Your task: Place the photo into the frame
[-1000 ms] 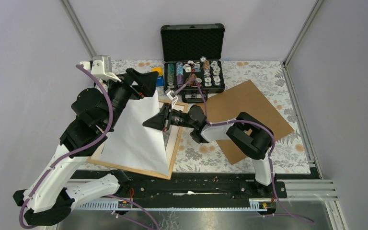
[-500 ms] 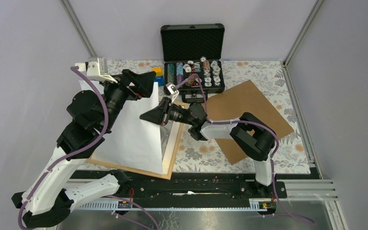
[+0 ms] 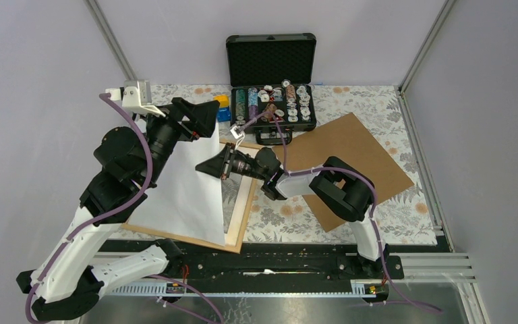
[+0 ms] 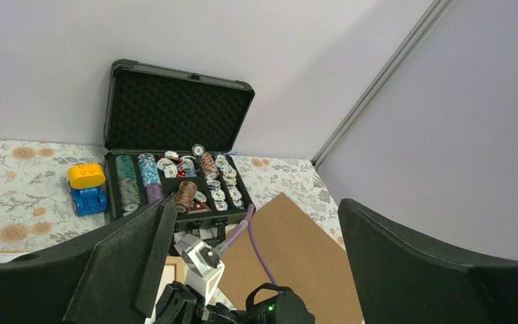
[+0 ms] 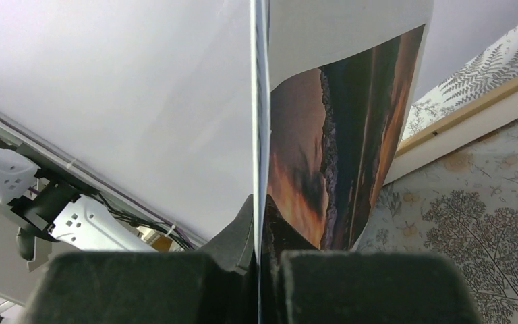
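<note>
We have the photo, a large rectangular paper print with a wide white border, raised on a slant over the left half of the floral-patterned table. From above only its plain white back shows. The right wrist view catches the printed face, a sunset of orange, pink and dark ridges. The right gripper is pressed together on the sheet's right edge, and the paper runs edge-on between its black padded fingers. The left gripper is spread wide near the sheet's far corner with nothing between its jaws.

The thin light-wood rectangular frame lies flat under the sheet near the table's near-left corner, its pale inner edge showing along the right rail. The photo's near edge seems to rest on the frame, though the sheet hides the contact, so we cannot be sure.

We judge the print light, thin and floppy. Held by one edge it will sag and swing, and a hard pinch could crease it. It is best taken on the white border, ideally at two well-separated spots, and laid down flat. The frame looks rigid and will likely stay put.

A flat brown hardboard sheet lies right of centre. At the far edge an open black foam-lined case holds stacked chips, with a yellow-and-blue toy block beside it.
</note>
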